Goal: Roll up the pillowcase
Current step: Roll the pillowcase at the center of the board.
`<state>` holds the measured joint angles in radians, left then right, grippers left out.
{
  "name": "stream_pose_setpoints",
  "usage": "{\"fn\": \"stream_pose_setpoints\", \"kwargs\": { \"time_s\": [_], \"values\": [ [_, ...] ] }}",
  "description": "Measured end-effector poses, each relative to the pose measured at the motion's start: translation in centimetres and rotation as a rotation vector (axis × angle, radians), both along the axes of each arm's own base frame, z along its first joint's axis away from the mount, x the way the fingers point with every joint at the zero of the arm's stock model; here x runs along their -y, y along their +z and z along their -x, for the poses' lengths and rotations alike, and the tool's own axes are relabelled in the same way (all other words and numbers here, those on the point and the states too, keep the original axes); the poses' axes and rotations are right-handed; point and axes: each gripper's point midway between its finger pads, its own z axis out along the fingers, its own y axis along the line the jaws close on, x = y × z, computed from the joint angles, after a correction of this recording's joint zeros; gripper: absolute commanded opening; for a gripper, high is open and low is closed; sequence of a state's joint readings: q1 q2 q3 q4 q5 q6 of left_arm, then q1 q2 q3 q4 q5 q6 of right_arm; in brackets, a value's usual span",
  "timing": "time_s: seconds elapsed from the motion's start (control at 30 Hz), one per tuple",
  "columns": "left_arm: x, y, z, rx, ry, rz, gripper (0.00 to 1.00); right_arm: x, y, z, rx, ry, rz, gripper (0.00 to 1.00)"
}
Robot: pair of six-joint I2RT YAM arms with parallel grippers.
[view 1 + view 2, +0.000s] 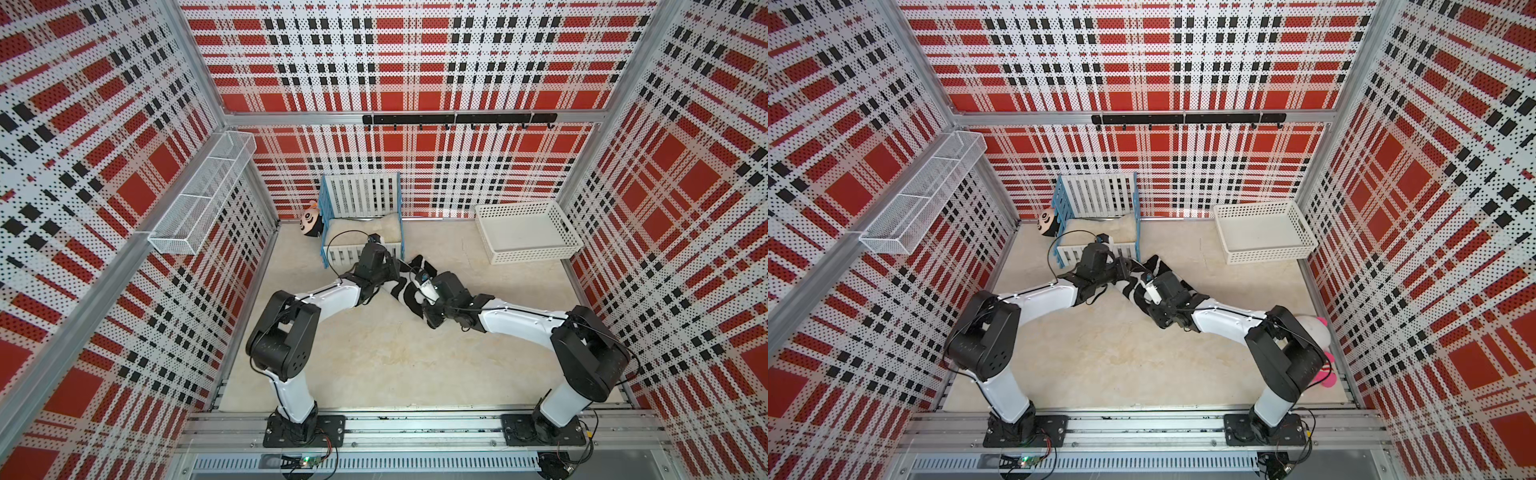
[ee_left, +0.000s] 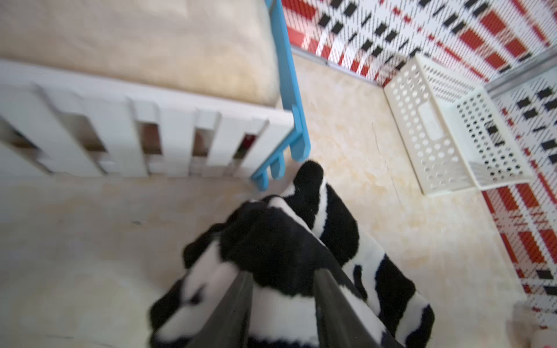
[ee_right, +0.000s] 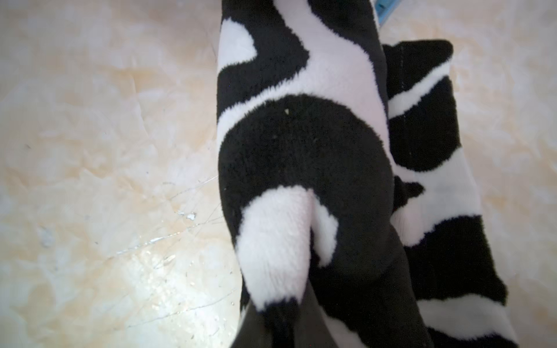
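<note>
Seemingly, pillowcase (image 2: 331, 229) touching cot (image 2: 168, 126), basket (image 2: 422, 129) apart

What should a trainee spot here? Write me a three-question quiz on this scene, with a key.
1. True or false: the pillowcase lies inside the white basket.
2. What lies in the crib? A) a cream cushion B) a ball C) a book
3. Which one pinches the pillowcase: the left end effector, the right end effector, or both?

Key: 1. False. 2. A. 3. The right end effector.
</note>
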<state>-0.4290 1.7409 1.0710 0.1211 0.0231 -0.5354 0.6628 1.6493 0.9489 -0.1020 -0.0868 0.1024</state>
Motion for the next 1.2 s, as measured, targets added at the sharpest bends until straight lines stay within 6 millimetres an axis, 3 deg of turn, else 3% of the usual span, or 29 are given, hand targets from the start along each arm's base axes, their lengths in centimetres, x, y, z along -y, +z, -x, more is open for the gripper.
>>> {"fn": "stream_pose_setpoints", "kwargs": {
  "time_s": [0.1,0.2,0.33,0.53,0.73,0.93,1.07,1.2],
  "values": [
    [-1.5,2.6,-0.2,0.051,0.034,0.02,0.4,1.2,0.5,-0.9,-0.104,-0.036,-0.142,0.07],
    [-1.0,3.2,0.3,0.061,0.022,0.024,0.4,2.1,0.7,-1.4,-0.196,-0.072,-0.267,0.05],
    [0.6,1.8,1.5,0.036,-0.018,0.006,0.4,3.4,0.2,-2.2,-0.332,-0.129,-0.443,0.04],
    [4.8,-0.8,2.8,0.011,-0.11,-0.031,0.4,5.4,-0.6,-3.2,-0.511,-0.187,-0.656,0.05],
    [9.3,-2.9,1.4,0.017,-0.176,-0.061,0.4,6.1,-0.8,-3.8,-0.583,-0.198,-0.712,0.08],
    [11.7,-3.5,-1.0,0.041,-0.19,-0.045,0.4,6.8,-1.0,-4.2,-0.595,-0.224,-0.71,0.2],
    [13.5,-4.7,-2.3,0.036,-0.211,-0.035,0.39,7.6,-1.3,-4.6,-0.569,-0.268,-0.658,0.48],
    [14.1,-5.4,-2.5,0.026,-0.22,-0.03,0.39,8.6,0.0,-4.9,-0.459,-0.337,-0.511,0.6]
  ]
}}
